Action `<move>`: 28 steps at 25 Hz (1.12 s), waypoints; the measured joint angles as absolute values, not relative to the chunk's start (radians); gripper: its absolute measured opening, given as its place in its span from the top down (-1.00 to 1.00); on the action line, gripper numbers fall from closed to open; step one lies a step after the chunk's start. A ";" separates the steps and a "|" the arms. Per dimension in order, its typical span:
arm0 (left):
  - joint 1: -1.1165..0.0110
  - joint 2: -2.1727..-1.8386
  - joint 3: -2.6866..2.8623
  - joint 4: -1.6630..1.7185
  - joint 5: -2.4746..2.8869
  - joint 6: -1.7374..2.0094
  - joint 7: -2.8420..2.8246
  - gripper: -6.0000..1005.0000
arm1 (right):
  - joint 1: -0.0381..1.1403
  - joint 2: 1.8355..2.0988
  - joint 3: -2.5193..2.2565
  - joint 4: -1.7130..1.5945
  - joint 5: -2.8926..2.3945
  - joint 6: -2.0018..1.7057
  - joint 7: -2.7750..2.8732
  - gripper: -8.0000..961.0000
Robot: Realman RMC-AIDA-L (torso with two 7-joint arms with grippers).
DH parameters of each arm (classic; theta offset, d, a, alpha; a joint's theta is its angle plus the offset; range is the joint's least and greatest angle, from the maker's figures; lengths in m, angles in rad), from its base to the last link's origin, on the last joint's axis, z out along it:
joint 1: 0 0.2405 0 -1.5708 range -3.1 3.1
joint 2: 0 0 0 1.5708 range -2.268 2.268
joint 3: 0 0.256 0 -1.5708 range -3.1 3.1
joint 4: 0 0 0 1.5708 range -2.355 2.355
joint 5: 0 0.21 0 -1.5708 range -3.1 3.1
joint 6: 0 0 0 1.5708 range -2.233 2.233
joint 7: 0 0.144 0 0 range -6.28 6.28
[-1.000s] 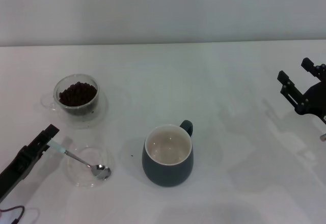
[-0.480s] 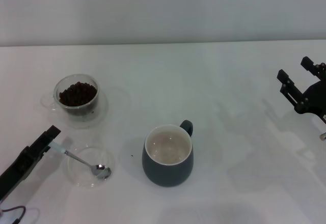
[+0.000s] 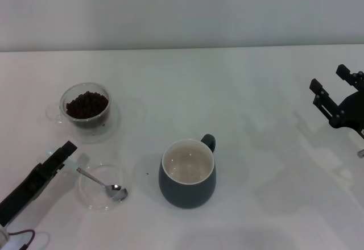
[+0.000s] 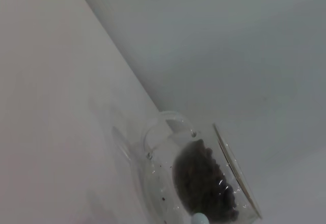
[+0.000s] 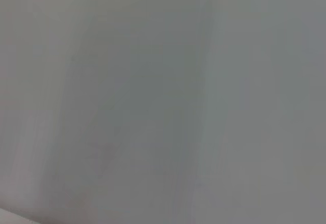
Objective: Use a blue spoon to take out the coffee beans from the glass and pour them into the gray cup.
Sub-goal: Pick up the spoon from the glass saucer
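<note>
The left end effector (image 3: 63,154) is closing on the pale handle of the blue spoon (image 3: 102,183), whose bowl rests in a shallow clear dish (image 3: 91,196) on the worktop (image 3: 256,91). Behind it, the glass (image 3: 85,105) holds the coffee beans (image 3: 86,104); the left wrist view shows them close up (image 4: 204,183). The gray cup (image 3: 187,173) stands centre. The right end effector (image 3: 335,94) hangs open, far right.

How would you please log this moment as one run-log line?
left gripper: at blue spoon handle | spoon bowl in clear dish | coffee beans in glass | gray cup empty | right gripper: parked far right
</note>
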State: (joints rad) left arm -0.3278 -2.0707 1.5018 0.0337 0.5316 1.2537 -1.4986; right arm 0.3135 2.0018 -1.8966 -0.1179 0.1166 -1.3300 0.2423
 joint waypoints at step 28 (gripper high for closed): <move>-0.309 -2.071 1.491 0.034 0.507 1.254 -1.490 0.67 | 0.310 2.004 -1.898 -0.122 0.117 -1.333 0.242 -0.33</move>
State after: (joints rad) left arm -0.3086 -2.0714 1.4913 0.0337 0.5074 1.2536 -1.4903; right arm 0.3098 2.0040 -1.8975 -0.1222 0.1166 -1.3331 0.2424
